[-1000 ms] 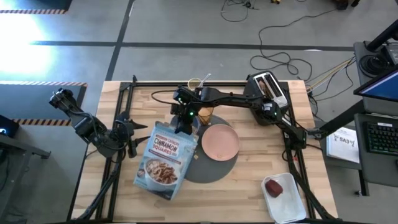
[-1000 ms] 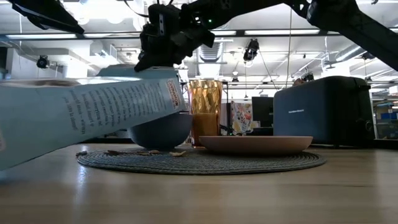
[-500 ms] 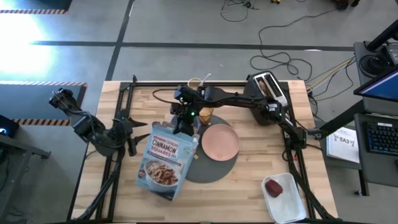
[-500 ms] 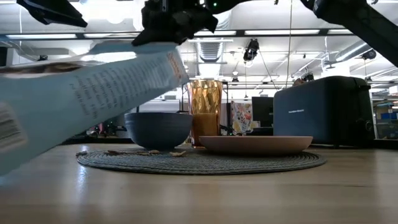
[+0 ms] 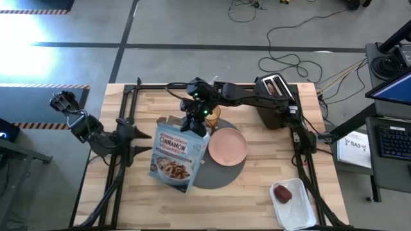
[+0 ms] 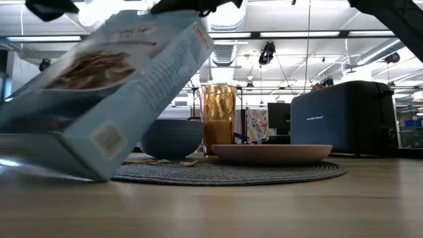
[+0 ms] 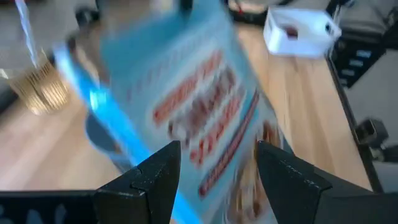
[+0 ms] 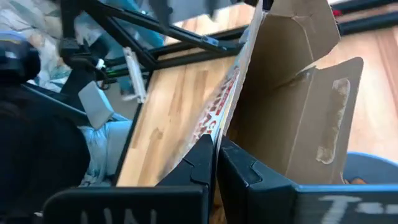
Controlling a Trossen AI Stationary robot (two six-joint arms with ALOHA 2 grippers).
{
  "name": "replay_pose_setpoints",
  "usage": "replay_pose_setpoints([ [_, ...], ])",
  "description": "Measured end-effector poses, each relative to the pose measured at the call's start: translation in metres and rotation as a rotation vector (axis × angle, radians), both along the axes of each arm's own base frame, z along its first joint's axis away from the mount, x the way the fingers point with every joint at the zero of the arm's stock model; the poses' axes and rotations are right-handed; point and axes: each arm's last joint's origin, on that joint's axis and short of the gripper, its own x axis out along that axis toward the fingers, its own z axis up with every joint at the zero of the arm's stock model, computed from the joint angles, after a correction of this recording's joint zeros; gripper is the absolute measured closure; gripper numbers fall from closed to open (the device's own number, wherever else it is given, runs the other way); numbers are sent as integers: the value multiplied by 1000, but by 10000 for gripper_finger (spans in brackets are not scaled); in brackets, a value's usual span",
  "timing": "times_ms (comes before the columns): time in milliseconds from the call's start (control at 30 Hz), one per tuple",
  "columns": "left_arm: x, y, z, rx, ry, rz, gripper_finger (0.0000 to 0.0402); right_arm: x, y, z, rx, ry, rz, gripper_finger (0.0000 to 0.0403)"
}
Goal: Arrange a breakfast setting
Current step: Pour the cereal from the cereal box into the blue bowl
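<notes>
My right gripper [image 5: 194, 122] is shut on the open top of a light-blue cereal box [image 5: 174, 153], which slants over the left part of the round dark-grey mat [image 5: 221, 173]. The blue bowl [image 6: 170, 137] stands on the mat below the box top and is hidden in the high view. The amber tumbler [image 6: 218, 114] stands behind the bowl, and the pink plate [image 5: 227, 145] rests on the mat. My left gripper [image 5: 133, 138] is open and empty at the table's left, its fingers [image 7: 155, 177] pointing toward the box. My right gripper pinches the box's front wall at its open top edge [image 8: 219, 127]. One finger lies on the printed face and one on the brown inside. The fingers come from above, slanting down. The box hangs tilted, top up; I cannot tell whether its bottom end [image 6: 92, 173] touches the table.
A black toaster [image 5: 275, 95] stands at the far right. A white tray [image 5: 297, 208] with a red apple [image 5: 282, 192] lies at the near right. A few cereal pieces [image 6: 158, 161] lie on the mat. Bare wood shows along the near edge.
My right gripper has risen with the box top. The box has swung from lying nearly flat to a steep slant, its top lifted away from the bowl and its bottom end drawn toward the mat.
</notes>
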Motion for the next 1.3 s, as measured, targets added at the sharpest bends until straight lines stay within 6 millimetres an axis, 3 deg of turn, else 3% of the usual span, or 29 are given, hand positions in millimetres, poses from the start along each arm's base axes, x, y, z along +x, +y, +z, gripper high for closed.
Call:
replay_pose_setpoints([
  [200,-1,0,-21,-33,131,57,208,-4,22,13,-17,-43,46,395],
  [600,9,-14,-29,-113,260,-33,208,-2,77,14,-52,-38,106,395],
  [900,12,-23,-33,-194,365,-137,205,-2,94,13,-78,-20,84,395],
  [1300,23,-37,-32,-334,292,-176,137,-7,128,8,-157,21,62,395],
])
